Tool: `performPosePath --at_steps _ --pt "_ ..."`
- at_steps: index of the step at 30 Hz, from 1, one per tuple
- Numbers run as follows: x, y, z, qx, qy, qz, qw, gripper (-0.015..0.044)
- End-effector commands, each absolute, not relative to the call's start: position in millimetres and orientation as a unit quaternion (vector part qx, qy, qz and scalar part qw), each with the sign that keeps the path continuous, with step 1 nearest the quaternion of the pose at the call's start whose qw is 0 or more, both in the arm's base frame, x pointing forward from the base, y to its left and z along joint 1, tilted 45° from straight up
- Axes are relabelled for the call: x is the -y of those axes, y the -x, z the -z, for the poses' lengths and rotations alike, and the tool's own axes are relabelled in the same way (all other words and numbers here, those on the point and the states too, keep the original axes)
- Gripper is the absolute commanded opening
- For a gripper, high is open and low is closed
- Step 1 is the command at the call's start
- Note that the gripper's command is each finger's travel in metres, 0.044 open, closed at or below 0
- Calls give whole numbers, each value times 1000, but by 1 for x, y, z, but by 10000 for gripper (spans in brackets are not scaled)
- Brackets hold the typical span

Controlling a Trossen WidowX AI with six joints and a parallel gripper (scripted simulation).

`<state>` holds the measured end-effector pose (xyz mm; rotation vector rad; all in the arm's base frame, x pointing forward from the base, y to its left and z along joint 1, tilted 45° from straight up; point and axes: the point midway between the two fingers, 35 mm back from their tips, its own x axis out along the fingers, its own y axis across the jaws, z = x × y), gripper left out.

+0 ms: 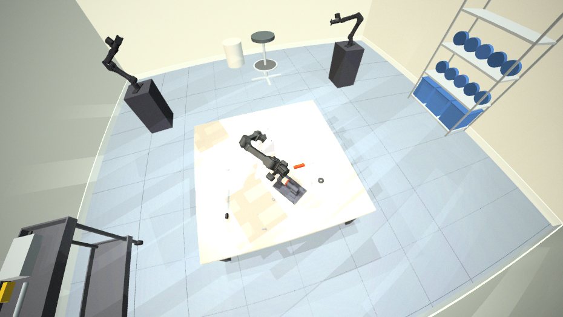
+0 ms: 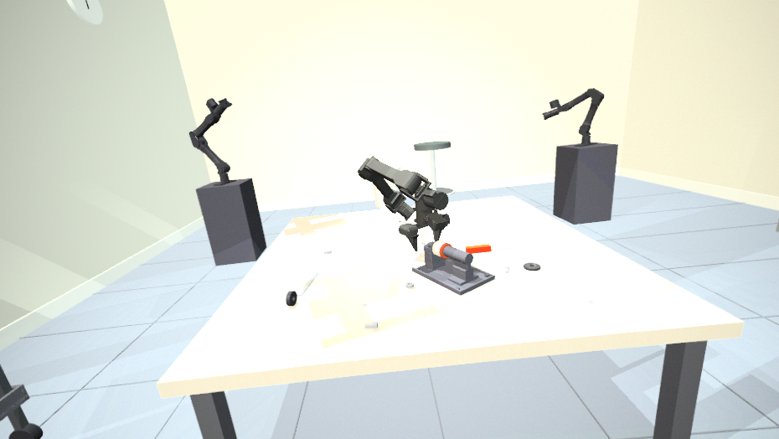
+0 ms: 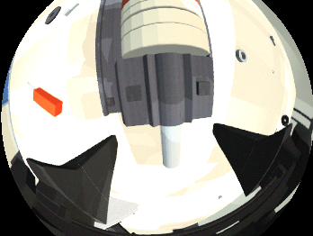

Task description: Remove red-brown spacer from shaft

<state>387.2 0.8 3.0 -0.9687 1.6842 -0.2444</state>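
My gripper is open and empty. Its fingers stand wide on either side of the pale shaft's free end, apparently above it; the exact height is unclear. The shaft sticks out of the near dark support. Several cream spacers sit side by side beyond that support. The red-brown spacer is in line with them, against the grey housing block. The wrist view cuts off the housing end.
The fixture stands on a dark base plate. An orange-red bar and a dark ring lie to one side. A small nut and a black-ended rod lie on the other.
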Motion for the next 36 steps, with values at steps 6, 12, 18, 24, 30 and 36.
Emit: performPosePath --at_steps 6,12,18,24,30,36 --pt "0 -388 -3 -713 413 104 557 440" --pt "0 -388 -3 -713 413 104 557 440" --pt "1 -388 -2 -713 413 104 557 440" --pt "7 -387 4 -713 413 104 557 440" --pt "13 -387 9 -713 413 105 557 440" --pt "13 -387 9 -713 413 105 557 440"
